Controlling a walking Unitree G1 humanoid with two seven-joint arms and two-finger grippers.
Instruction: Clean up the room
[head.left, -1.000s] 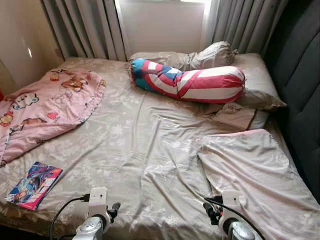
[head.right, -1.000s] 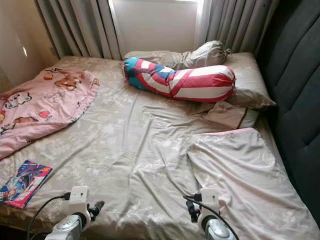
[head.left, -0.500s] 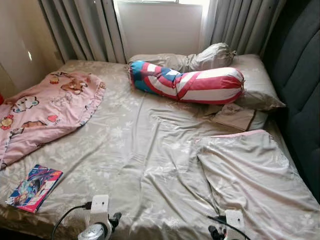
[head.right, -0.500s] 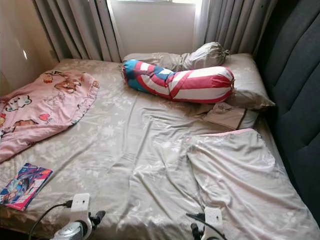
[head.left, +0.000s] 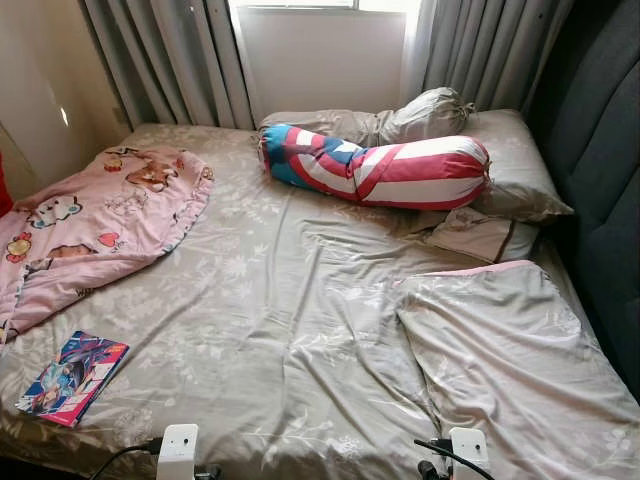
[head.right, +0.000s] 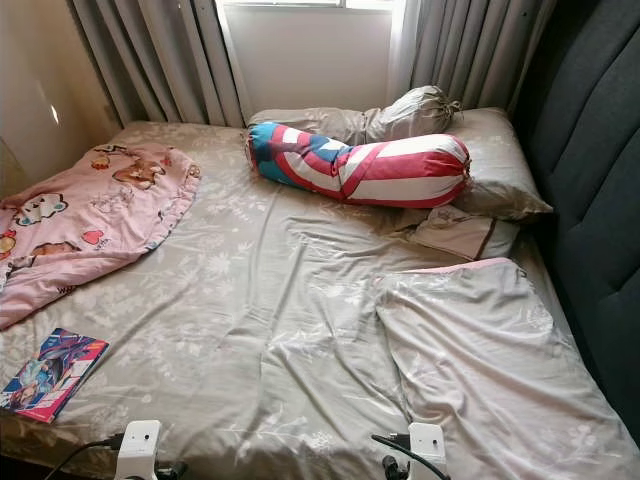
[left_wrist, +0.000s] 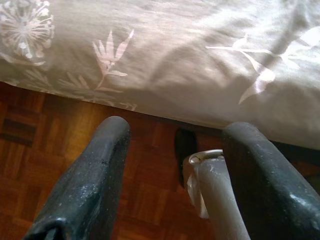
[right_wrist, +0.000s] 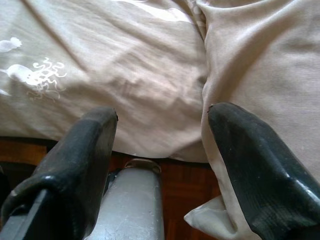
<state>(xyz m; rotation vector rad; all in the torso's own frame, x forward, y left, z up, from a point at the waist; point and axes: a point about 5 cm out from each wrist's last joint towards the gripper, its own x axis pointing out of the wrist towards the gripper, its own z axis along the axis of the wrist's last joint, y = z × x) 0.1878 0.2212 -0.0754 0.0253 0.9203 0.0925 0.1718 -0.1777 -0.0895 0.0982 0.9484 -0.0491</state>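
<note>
At the near edge, tools: left tool (left_wrist: 165, 175) and right tool (right_wrist: 160, 165) both hang low over the near side of the bed, fingers spread wide and holding nothing; under them the wrist views show dark wood parquet floor (left_wrist: 60, 165) and the hem of the beige leaf-print bedsheet (head.left: 300, 300).
Progress: judged from how things lie, the tidying looks barely begun; nothing is lifted, folded or put away.
Near left, likely first item: a colourful cartoon-cover book (head.left: 72, 377) lies flat on the sheet close to the bed's near-left corner, apart from everything else.
Near right: a crumpled beige leaf-print blanket (head.left: 510, 350) with a pink edge is heaped on the right side, its corner drooping off the near edge beside the right tool.
Left, middle: a pink cartoon-print quilt (head.left: 95, 225) is spread rumpled and spills over the left edge.
Far: a red, white and blue striped bolster (head.left: 380, 170) lies aslant across two beige pillows (head.left: 510, 170), with a small folded beige cloth (head.left: 470, 235) just in front of them.
Surroundings: grey curtains (head.left: 170, 60) and a window at the far wall, a dark padded headboard (head.left: 600, 150) along the right.
Obstacles: nothing blocks the book; the quilt lies far to the left, so reaching it would probably mean stepping round.
</note>
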